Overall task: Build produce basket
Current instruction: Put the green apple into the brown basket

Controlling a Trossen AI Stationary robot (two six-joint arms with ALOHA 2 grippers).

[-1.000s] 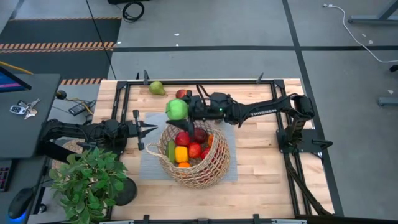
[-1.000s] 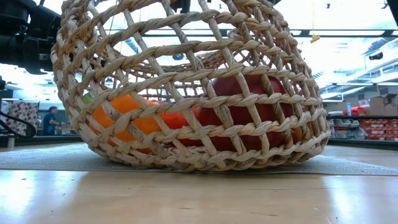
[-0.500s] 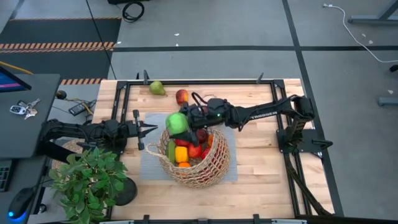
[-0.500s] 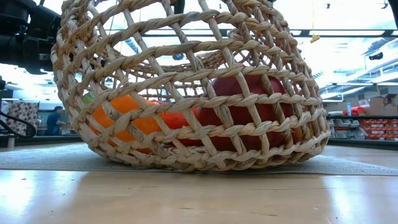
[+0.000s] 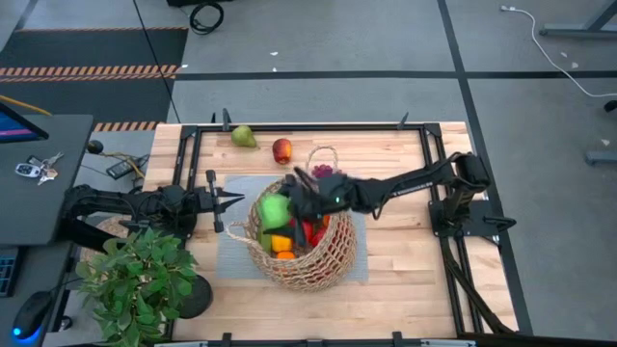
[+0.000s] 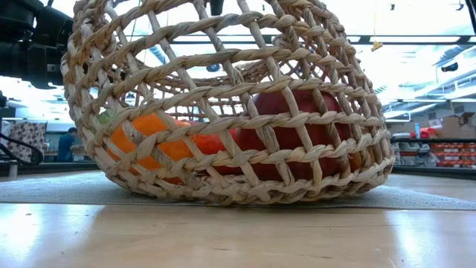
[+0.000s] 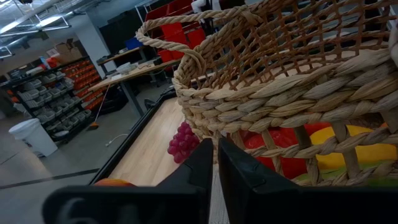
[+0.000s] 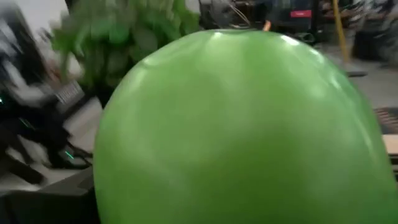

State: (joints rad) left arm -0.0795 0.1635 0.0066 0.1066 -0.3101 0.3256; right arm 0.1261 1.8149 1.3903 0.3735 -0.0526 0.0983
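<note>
Right gripper (image 5: 289,207) clamps a green apple (image 5: 275,210) over the left side of the wicker basket (image 5: 333,258), which sits mid-table on a grey mat (image 5: 231,253). Left gripper (image 5: 231,200) waits just left of the basket, fingers pinched together.

Risk, as I judge it: the apple is smooth, glossy and round, so released onto the piled red and orange fruit it may roll over the rim. The open weave could also snag a fingertip.

Basket is coarse tan cane, loop handle (image 5: 323,154) at the far side. Pear (image 5: 242,137), red apple (image 5: 281,149) and grapes (image 5: 323,172) lie outside, far side.
</note>
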